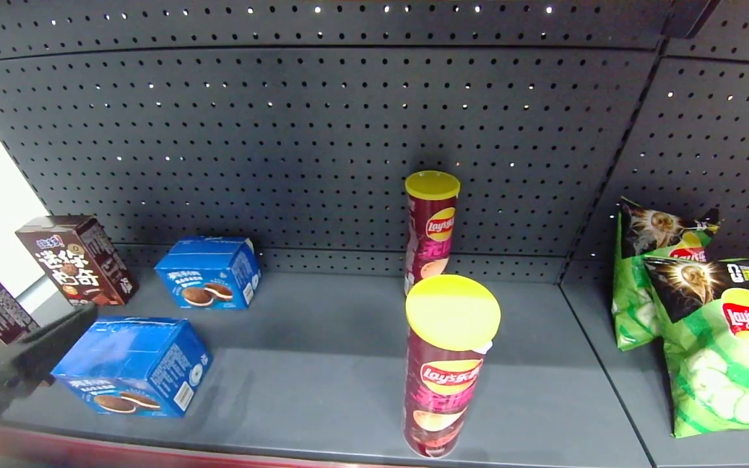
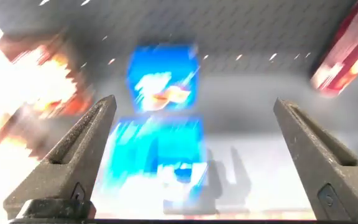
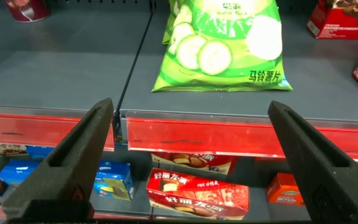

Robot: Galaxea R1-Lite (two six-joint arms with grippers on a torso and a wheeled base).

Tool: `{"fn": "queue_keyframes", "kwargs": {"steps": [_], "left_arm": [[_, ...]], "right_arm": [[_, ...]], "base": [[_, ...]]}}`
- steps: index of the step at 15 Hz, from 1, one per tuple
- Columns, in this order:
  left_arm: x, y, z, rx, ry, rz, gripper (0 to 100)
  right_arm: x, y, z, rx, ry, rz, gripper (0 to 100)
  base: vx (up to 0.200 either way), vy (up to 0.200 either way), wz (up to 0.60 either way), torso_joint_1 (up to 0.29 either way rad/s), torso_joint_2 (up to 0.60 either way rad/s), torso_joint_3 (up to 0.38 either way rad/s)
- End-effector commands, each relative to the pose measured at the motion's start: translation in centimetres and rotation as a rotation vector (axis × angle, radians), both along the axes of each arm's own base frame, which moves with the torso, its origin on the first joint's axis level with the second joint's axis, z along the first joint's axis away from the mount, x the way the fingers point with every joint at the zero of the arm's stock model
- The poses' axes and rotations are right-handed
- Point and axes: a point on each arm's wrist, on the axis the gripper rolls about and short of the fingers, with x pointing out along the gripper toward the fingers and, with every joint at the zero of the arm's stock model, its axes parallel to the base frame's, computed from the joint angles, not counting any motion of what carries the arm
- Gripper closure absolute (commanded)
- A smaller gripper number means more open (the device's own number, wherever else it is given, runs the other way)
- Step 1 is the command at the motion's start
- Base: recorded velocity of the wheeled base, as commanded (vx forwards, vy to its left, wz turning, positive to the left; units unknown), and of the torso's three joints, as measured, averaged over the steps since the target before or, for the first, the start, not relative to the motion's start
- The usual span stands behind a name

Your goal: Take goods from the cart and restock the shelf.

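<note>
On the grey shelf lie two blue cookie boxes, one near the front and one behind it. My left gripper hovers at the shelf's front left, just left of the near blue box. In the left wrist view this gripper is open, with the near blue box ahead between its fingers and untouched. My right gripper is open and holds nothing, in front of the red shelf edge below a green chip bag.
Two dark brown boxes stand at the far left. Two maroon chip cans with yellow lids stand mid-shelf, one behind the other. Green chip bags fill the right bay. A lower shelf holds red boxes and blue boxes.
</note>
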Motion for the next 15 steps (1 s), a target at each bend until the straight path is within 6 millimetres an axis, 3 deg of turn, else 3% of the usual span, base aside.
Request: {"fn": "queue_keyframes", "kwargs": {"steps": [1,3,5,6,15], "left_arm": [[-7.0,2.2,-5.2,-0.001,-0.056,0.092,0],[-9.2,2.3,-9.4,-0.011,-0.086,0.090,0],[-10.4,2.2,-12.2,-0.015,-0.106,0.090,0],[-10.7,2.1,-14.6,-0.015,-0.117,0.123,0],[-10.7,2.2,-14.7,-0.036,-0.106,0.151,0]], "right_arm": [[0.0,0.0,0.0,0.000,0.001,-0.001,0],[0.0,0.0,0.0,0.000,0.001,0.001,0],[0.0,0.0,0.0,0.000,0.001,0.001,0],[0.0,0.0,0.0,0.000,0.001,0.001,0],[0.0,0.0,0.0,0.000,0.001,0.001,0]], "base": [[0.000,0.000,0.00,0.000,0.00,0.000],[0.000,0.000,0.00,0.000,0.00,0.000],[0.000,0.000,0.00,0.000,0.00,0.000],[0.000,0.000,0.00,0.000,0.00,0.000],[0.000,0.000,0.00,0.000,0.00,0.000]]}}
